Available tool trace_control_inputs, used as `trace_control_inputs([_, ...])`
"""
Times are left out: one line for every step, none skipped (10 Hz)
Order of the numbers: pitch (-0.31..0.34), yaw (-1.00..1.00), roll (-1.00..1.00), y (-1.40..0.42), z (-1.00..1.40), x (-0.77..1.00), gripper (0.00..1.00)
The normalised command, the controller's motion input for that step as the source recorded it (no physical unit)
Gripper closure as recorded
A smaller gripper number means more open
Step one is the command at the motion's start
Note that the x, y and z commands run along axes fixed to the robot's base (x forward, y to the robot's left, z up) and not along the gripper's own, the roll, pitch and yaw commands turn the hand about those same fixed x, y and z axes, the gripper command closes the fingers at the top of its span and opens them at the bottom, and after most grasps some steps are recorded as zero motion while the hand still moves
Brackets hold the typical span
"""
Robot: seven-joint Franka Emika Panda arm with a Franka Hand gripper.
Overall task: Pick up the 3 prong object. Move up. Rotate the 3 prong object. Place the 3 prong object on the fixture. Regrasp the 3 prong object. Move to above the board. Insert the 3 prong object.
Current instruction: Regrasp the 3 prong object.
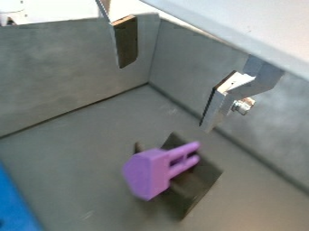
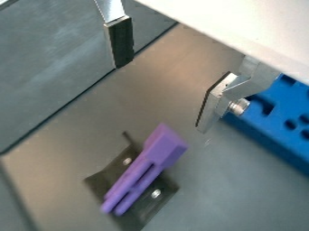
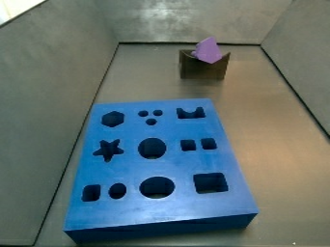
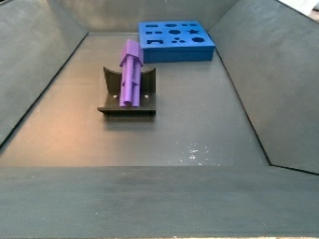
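In a wrist view I see my claw (image 1: 169,77) spread wide and empty, its two fingers (image 1: 126,41) hanging above the grey floor (image 1: 72,171). Below them the 3 prong object (image 1: 157,170) sits on the fixture (image 1: 193,185), its flat purple base turned toward the lens. I judge the step in hand to be the regrasp.

In a wrist view from the opposite mount, the piece (image 2: 145,170) lies lengthwise across the fixture (image 2: 121,180), and the board (image 2: 280,113) shows as a blue edge just behind one finger (image 2: 218,99). The claw (image 2: 165,77) is off to one side of the piece, not over it, so I want to centre first, line the pads up with the long flat sides, then descend straight.

In a side view the piece (image 3: 206,48) stands tilted in the fixture (image 3: 203,64) at the far end, well apart from the board (image 3: 157,159). The claw is not in view here.

In a side view from the near end, the piece (image 4: 131,72) rests along the fixture (image 4: 127,93), the board (image 4: 174,42) beyond. I should close slowly: the piece only rests there, and one pad touching early could push it out of the notch.
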Motion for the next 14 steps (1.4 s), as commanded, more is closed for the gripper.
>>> trace_control_inputs([0.038, 0.02, 1.0, -0.02, 0.0, 0.03, 0.0])
trace_control_inputs([0.053, 0.03, 1.0, -0.02, 0.0, 0.04, 0.0])
trace_control_inputs([0.062, 0.03, 1.0, -0.03, 0.0, 0.05, 0.0])
trace_control_inputs([0.084, 0.04, 1.0, -0.03, 0.0, 0.07, 0.0])
trace_control_inputs([0.113, 0.05, 1.0, -0.04, 0.0, 0.08, 0.0])
trace_control_inputs([0.135, 0.07, 1.0, -0.04, 0.0, 0.09, 0.0])
trace_control_inputs([0.151, 0.08, 1.0, -0.04, 0.0, 0.09, 0.0])
trace_control_inputs([0.188, 0.12, 1.0, -0.05, -0.01, 0.1, 0.0])
trace_control_inputs([0.21, 0.15, 0.94, -0.05, 0.0, 0.1, 0.0])
trace_control_inputs([0.188, 0.19, 0.69, -0.05, -0.01, 0.11, 0.0])
trace_control_inputs([0.165, 0.2, 0.51, -0.05, -0.01, 0.11, 0.0])
trace_control_inputs([0.125, 0.22, 0.3, -0.04, 0.0, 0.1, 0.0])
trace_control_inputs([0.097, 0.23, 0.24, -0.04, 0.0, 0.09, 0.0])
trace_control_inputs([0.044, 0.22, 0.19, -0.04, -0.01, 0.08, 0.0])
